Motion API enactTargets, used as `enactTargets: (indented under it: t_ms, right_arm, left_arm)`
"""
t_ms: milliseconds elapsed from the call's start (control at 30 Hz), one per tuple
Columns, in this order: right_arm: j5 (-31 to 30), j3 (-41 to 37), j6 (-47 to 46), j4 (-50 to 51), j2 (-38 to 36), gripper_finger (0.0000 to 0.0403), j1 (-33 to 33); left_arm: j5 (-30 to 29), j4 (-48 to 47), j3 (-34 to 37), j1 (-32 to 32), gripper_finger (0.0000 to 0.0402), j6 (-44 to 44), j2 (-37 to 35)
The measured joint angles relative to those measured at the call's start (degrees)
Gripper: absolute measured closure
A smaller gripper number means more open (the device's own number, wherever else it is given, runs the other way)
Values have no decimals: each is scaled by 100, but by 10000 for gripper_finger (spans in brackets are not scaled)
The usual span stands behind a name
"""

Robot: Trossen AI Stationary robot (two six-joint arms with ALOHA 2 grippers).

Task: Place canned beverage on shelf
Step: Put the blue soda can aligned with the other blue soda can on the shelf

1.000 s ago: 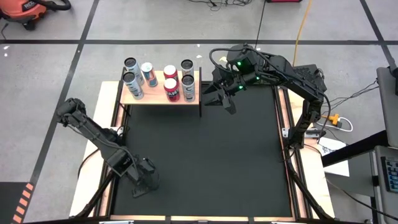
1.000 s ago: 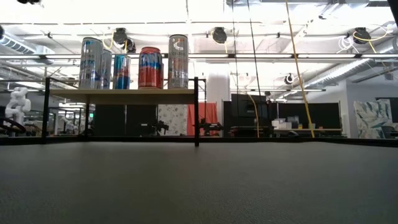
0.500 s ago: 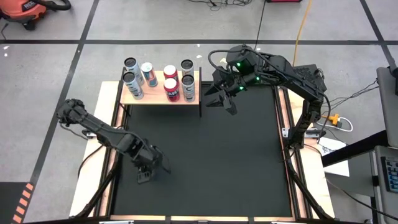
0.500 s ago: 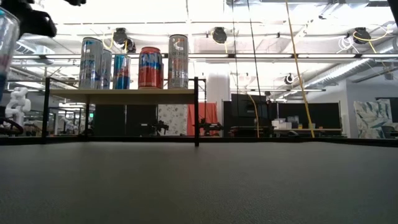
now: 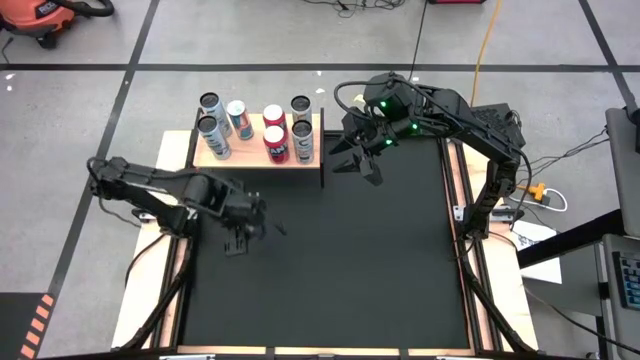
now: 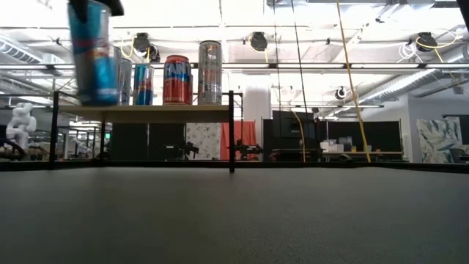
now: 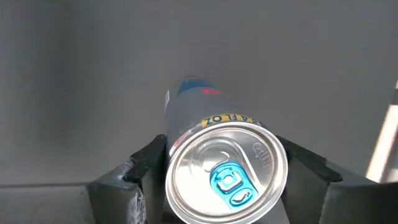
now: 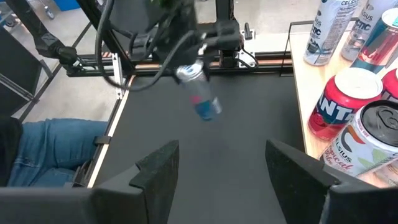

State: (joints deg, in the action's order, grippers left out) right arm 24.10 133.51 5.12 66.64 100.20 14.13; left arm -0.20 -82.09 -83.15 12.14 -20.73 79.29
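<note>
A: Jaws of the left gripper (image 7: pixel 224 180) are clamped on a blue can (image 6: pixel 91 51), held above the mat's left side.

B: Right gripper (image 5: pixel 358 160) is spread empty beside the shelf (image 5: pixel 258 153).

A robotics lab or workshop in a large industrial hall. The low view looks past the black mat (image 6: pixel 234 220) into an open room with exposed ceiling pipes (image 6: pixel 352 70), hanging cables (image 6: pixel 350 81) and cluttered workbenches (image 6: pixel 352 155). From above, beyond the right gripper (image 5: pixel 356 160), a grey concrete floor (image 5: pixel 250 35) carries black tape lines, a shop vacuum (image 5: pixel 45 15) and loose cords.
</note>
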Motion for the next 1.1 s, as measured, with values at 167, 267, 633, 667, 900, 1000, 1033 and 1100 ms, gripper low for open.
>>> enactTargets:
  t_ms: [167, 267, 633, 667, 900, 1000, 1033, 1100]
  right_arm:
    - [0, 0, 7, 10, 0, 183, 0]
    - [0, 0, 7, 10, 0, 184, 0]
    - [0, 0, 7, 8, 0, 183, 0]
    - [0, 0, 7, 8, 0, 183, 0]
    - [0, 0, 7, 8, 0, 183, 0]
    - [0, 0, 7, 8, 0, 183, 0]
    - [0, 0, 7, 8, 0, 183, 0]
    - [0, 0, 7, 8, 0, 184, -1]
  left_arm:
    - [-338, -559, -569, -580, 173, 808, -7]
    - [-347, -657, -839, -982, 173, 1282, -5]
    - [-336, -788, -1454, -2557, 173, 2444, 0]
    - [-336, -788, -1475, -2689, 173, 2535, -2]
    - [-341, -797, -1507, -3443, 173, 2996, -2]
    - [-476, -799, -1507, -3714, 173, 3224, -2]
    - [-534, -800, -1507, -3801, 173, 3302, 12]
    - [-625, -800, -1509, -3955, 173, 3366, 34]
